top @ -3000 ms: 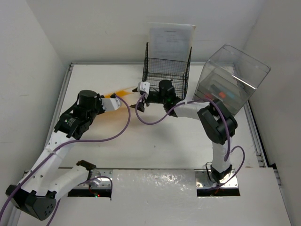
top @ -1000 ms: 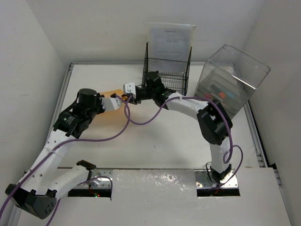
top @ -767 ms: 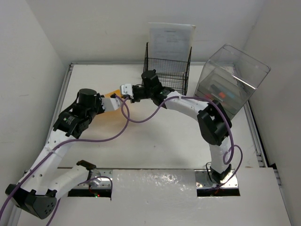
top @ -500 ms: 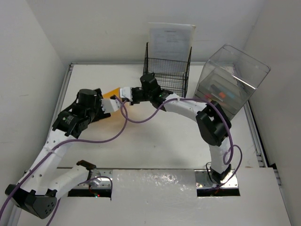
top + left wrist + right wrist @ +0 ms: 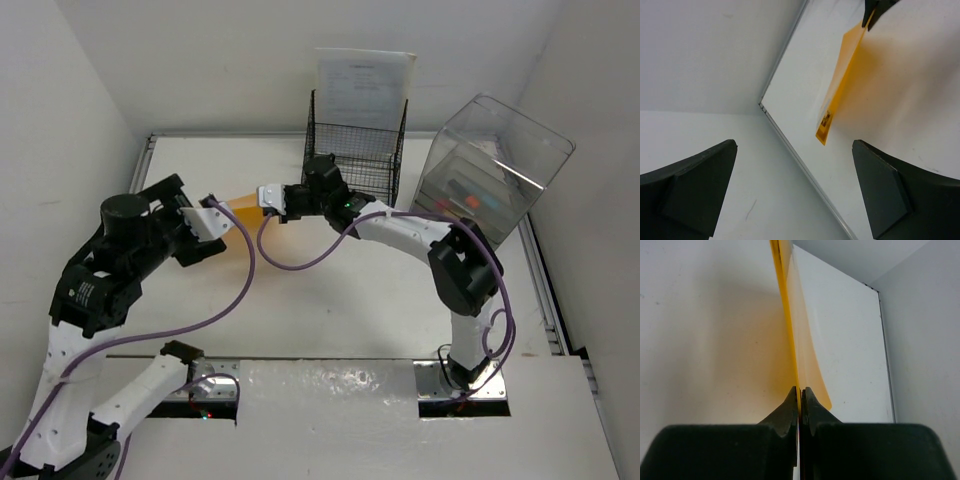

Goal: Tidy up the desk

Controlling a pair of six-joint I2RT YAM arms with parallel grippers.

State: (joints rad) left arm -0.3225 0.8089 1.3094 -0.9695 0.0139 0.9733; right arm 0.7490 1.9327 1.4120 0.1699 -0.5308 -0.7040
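Observation:
A thin translucent orange sheet (image 5: pixel 238 204) hangs edge-on just above the white desk (image 5: pixel 330 300), left of the middle. My right gripper (image 5: pixel 264 196) is shut on its right end; in the right wrist view the jaws (image 5: pixel 800 390) pinch the orange sheet (image 5: pixel 806 352) flat between them. My left gripper (image 5: pixel 203 226) is open and apart from the sheet, to its left. In the left wrist view the left gripper (image 5: pixel 795 150) has nothing between its wide fingers, and the orange sheet (image 5: pixel 842 80) hangs ahead over the desk (image 5: pixel 900 100).
A black wire-mesh rack (image 5: pixel 355 150) stands at the back with a white paper (image 5: pixel 362 75) upright in it. A clear plastic box (image 5: pixel 495 165) sits tilted at the back right. A silver rail (image 5: pixel 135 200) and a wall bound the left side.
My left gripper has opened, let go of the orange sheet and drawn back to the left. My right gripper has closed on the sheet's other end and now holds it alone.

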